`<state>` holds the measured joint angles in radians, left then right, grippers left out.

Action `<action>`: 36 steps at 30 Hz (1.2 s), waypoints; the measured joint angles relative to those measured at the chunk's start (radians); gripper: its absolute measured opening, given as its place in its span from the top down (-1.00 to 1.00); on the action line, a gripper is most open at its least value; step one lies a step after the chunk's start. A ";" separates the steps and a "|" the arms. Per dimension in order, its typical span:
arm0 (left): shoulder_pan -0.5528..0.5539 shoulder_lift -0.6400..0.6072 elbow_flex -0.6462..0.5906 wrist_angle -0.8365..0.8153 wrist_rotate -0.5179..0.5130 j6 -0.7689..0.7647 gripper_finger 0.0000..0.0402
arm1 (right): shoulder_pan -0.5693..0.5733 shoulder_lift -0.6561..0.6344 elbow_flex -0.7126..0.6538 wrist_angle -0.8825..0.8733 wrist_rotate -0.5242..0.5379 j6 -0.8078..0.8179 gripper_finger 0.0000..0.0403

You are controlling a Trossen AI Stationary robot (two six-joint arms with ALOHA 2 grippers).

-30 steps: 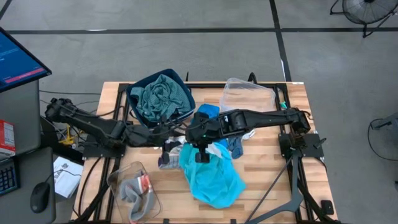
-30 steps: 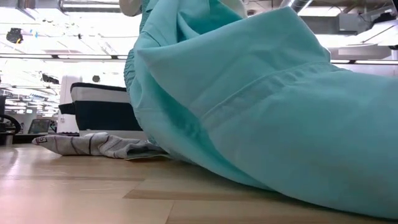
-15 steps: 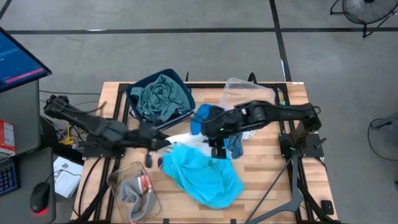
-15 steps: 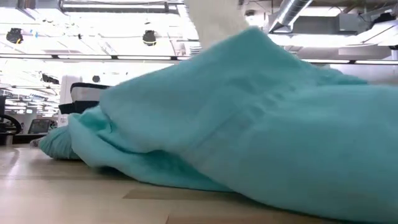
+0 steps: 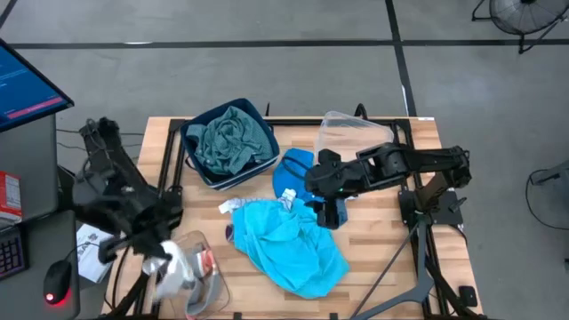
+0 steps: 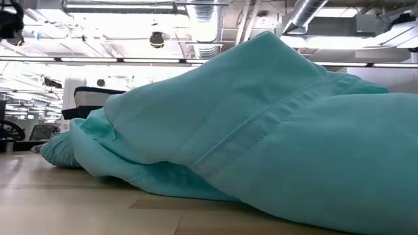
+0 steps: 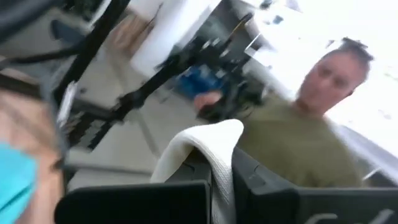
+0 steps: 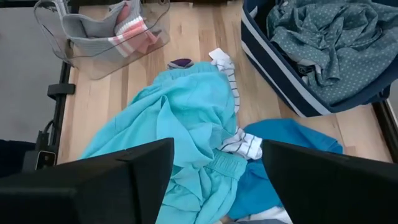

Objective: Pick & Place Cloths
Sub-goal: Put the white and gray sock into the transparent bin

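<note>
A white sock (image 7: 205,140) is between the fingers of my left gripper (image 7: 221,186), which is shut on it above the clear tub (image 5: 191,276) at the near left. That tub holds grey-and-coral socks (image 8: 118,28). A turquoise top (image 5: 289,244) lies crumpled mid-table, and it fills the low view (image 6: 261,130). My right gripper (image 5: 333,213) hovers open just right of it, holding nothing. A bright blue top (image 5: 293,169) and a striped white sock (image 8: 227,68) lie beside the turquoise one. A teal-green shirt (image 5: 227,138) fills the dark blue bin (image 5: 197,169). My left gripper pinches the white sock between its two fingers. A folded hump of the sock (image 7: 214,134) sticks out past the fingertips. The sock is lifted clear of the table.
A second clear tub (image 5: 351,133) stands at the far right. Bare wood shows along the near edge and at the right. A person in an olive shirt (image 7: 292,143) is beyond the table in the left wrist view.
My right gripper has opened and let go of the turquoise top, which has dropped from its raised hang and spread flat on the table. That gripper then drew back toward the right edge. My left gripper has shut on the white sock and swung to the near left, over the clear tub.
</note>
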<state>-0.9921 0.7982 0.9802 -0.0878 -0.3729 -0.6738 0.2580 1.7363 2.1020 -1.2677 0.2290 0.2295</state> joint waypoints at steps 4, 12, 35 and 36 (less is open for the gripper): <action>-0.079 0.042 0.000 -0.115 -0.134 -0.008 1.00 | 0.006 0.033 -0.001 0.015 0.008 0.000 -0.19; -0.104 0.164 -0.001 -0.251 -0.192 -0.127 1.00 | 0.011 0.109 -0.001 0.016 0.004 0.008 -0.19; -0.242 0.232 -0.001 -0.916 0.365 -1.091 1.00 | 0.023 0.144 -0.001 0.019 0.004 0.008 -0.19; -0.241 0.224 -0.001 -0.954 0.347 -1.109 1.00 | 0.023 0.144 -0.001 0.019 0.004 0.008 -0.19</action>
<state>-1.2332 1.0219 0.9794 -1.0414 -0.0258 -1.7832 0.2813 1.8805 2.1010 -1.2488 0.2329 0.2371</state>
